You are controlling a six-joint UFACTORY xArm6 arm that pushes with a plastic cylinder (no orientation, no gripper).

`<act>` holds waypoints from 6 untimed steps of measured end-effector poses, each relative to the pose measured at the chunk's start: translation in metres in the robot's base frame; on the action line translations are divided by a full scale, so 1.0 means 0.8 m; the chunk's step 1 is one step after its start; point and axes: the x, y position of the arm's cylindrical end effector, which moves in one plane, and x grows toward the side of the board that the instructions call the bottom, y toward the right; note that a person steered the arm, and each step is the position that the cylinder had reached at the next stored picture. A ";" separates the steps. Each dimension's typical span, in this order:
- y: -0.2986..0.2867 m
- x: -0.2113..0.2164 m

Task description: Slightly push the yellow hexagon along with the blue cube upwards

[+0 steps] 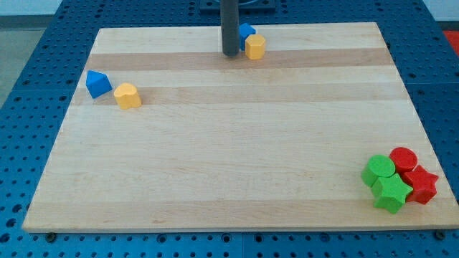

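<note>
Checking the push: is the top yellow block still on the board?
On. The yellow block sits inside the board's top edge, beside my tip.

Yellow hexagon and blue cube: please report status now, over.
My tip down near the view's top, just left of the pair. Yellow hexagon touching blue cube near the board's top edge. Nothing between tip and pair.

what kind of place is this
Probably a robotics lab bench: a wooden board lies on a blue perforated table, with small coloured blocks and my tip beside the yellow hexagon.
</note>
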 end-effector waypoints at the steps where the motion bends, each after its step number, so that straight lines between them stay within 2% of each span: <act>1: 0.031 0.022; 2: 0.072 0.034; 3: 0.093 0.022; 5: 0.088 -0.024; 6: 0.098 -0.023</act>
